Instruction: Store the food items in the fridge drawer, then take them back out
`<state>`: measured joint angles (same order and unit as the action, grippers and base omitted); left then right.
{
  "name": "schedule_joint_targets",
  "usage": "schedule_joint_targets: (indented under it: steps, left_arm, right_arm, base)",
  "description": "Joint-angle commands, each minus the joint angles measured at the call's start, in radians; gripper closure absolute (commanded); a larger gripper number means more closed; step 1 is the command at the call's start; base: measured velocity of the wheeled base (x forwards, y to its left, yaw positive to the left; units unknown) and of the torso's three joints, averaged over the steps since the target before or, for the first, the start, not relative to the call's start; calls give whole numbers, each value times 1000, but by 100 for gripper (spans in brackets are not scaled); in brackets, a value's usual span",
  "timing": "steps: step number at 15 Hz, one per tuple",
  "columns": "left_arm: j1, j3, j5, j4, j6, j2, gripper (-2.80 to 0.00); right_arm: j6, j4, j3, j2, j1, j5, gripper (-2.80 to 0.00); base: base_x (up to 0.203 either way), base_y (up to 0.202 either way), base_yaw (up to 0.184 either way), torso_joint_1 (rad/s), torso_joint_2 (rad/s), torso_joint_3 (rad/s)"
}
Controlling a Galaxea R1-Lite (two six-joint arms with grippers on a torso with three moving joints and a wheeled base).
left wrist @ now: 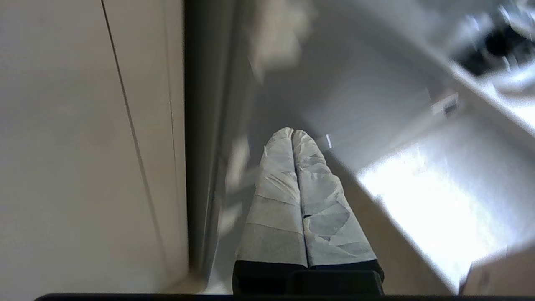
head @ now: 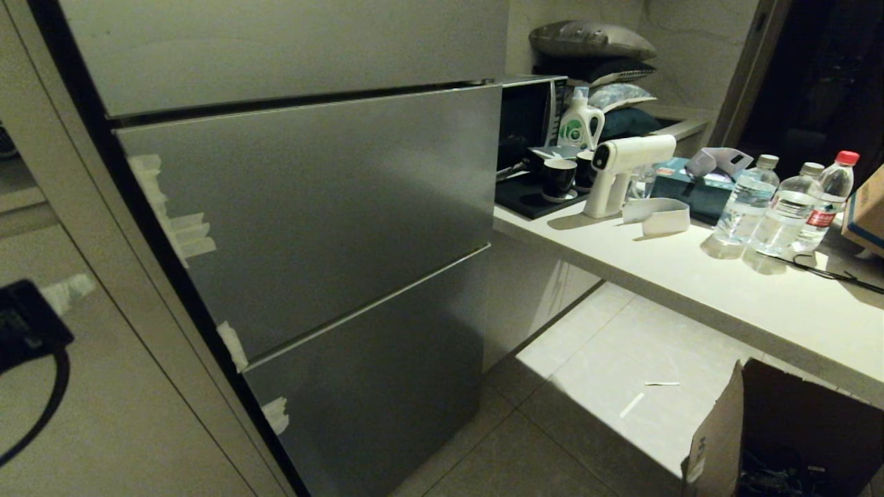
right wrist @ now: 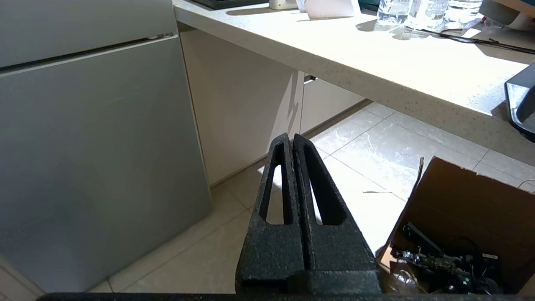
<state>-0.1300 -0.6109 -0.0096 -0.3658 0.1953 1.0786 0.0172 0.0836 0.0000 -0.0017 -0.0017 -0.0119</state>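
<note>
Closed, empty right tool (right wrist: pixel 292 140) hangs near cardboard box (right wrist: pixel 459 200); left tool (left wrist: pixel 292 133), pressed together, faces fridge panels (head: pixel 311 207).

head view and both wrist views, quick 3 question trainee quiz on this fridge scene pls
1. True or false: the grey fridge panels are all closed.
2. How many clear water bottles stand on the counter? A two, B three, C five.
3. Fill in: the open cardboard box sits on the ____, near the right hand.

Key
1. True; no drawer is pulled out.
2. B.
3. Floor. The right hand's fingers are shut and hold nothing; so are the taped fingers of the left hand.
</note>
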Motion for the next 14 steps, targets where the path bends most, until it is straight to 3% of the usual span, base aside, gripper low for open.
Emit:
schedule_joint_targets:
  steps: [1, 3, 7, 11, 14]
  left_arm:
    - [-100, -89, -122, -76, 38, 230, 0]
    - [-124, -142, -184, -94, 92, 290, 0]
    - [-127, -194, -254, -95, 282, 348, 0]
    - [-152, -246, -262, -188, 310, 468, 0]
    - [-154, -254, -262, -245, 371, 497, 0]
  right_arm:
    - [0, 1, 31, 2, 0, 0, 0]
    - [0, 1, 31, 2, 0, 0, 0]
    - [0, 1, 31, 2, 0, 0, 0]
    - [1, 1, 31, 2, 0, 0, 0]
    - [0, 1, 31, 2, 0, 0, 0]
  base:
    - [0, 0, 0, 0, 0, 0]
    - [0, 0, 0, 0, 0, 0]
    - [0, 0, 0, 0, 0, 0]
    - [0, 0, 0, 0, 0, 0]
    - [0, 0, 0, 0, 0, 0]
